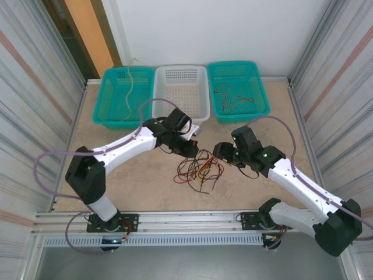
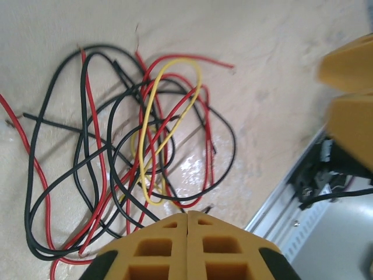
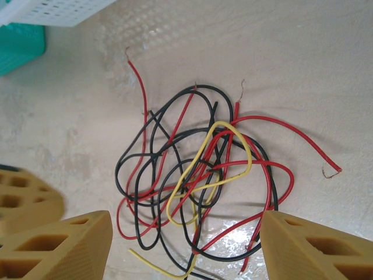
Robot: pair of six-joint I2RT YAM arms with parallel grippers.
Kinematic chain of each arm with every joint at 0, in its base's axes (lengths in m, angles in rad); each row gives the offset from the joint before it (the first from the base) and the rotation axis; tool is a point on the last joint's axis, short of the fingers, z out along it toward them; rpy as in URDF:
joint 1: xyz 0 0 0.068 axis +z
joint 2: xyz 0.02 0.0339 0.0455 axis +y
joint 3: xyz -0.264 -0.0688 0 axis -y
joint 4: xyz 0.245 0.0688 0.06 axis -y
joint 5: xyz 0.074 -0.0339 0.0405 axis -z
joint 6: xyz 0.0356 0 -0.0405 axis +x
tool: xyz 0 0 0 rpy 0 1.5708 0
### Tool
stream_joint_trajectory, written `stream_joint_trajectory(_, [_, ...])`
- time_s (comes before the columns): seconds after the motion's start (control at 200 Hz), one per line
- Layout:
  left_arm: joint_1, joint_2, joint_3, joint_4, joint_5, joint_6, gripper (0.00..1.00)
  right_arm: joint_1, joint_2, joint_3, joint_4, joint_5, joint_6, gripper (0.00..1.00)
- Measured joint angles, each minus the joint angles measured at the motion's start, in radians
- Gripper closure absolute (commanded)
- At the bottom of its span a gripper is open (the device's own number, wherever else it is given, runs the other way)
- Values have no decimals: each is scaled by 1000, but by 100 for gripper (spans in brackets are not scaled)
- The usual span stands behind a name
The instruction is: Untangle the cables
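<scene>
Your left pincer (image 2: pixel 186 220) is pressed together against the cables (image 2: pixel 145 146); your right pincer (image 3: pixel 186 216) is spread around them; overhead, 3 baskets (image 1: pixel 180 70) beyond.

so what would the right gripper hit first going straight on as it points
Most likely the tangle of thin red, black and yellow cables on the beige table; depth is unclear.

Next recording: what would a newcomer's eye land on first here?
The tangle of red, black and yellow cables in the middle of the table. The left gripper is shut at its edge, and the right gripper is open, aimed at it. Along the far edge stand the left teal basket, white basket and right teal basket.
</scene>
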Motion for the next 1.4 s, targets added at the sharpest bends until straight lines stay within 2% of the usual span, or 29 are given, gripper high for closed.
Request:
stream_joint_trajectory(0.06, [2, -16, 0, -2, 6, 4, 63, 0, 0, 0, 2, 8, 2, 32])
stream_joint_trajectory(0.14, [-1, -3, 0, -16, 13, -3, 45, 0, 0, 0, 0, 18, 3, 31])
stream_joint_trajectory(0.19, [-5, 20, 0, -24, 18, -2, 37, 0, 0, 0, -2, 27, 3, 31])
stream_joint_trajectory(0.261, [-10, 61, -4, -23, 39, -19, 37, -2, 0, 0, -5, 35, 5, 30])
stream_joint_trajectory(0.331, [-14, 97, -17, -23, 45, -24, 41, -6, 0, 0, -5, 35, 15, 31])
stream_joint_trajectory(0.531, [-27, 164, -33, -33, 29, -29, 63, -8, 0, 0, -5, 34, 27, 30])
stream_joint_trajectory(0.707, [-40, 182, -34, -39, 13, -17, 92, -10, 3, -11, 0, 34, 40, 30])
stream_joint_trajectory(0.787, [-40, 180, -34, -39, 13, -18, 100, -10, 10, -11, 5, 33, 48, 30])
stream_joint_trajectory(0.987, [-40, 92, -20, -59, 32, -18, 100, -10, 18, -11, 7, 29, 48, 28])
stream_joint_trajectory(1.158, [-38, -45, 111, -98, 51, -19, 100, -6, 21, -17, 40, 0, 48, 28])
stream_joint_trajectory(1.403, [18, -179, 239, -96, 167, -56, 100, 29, 29, -16, 102, -34, 48, 25])
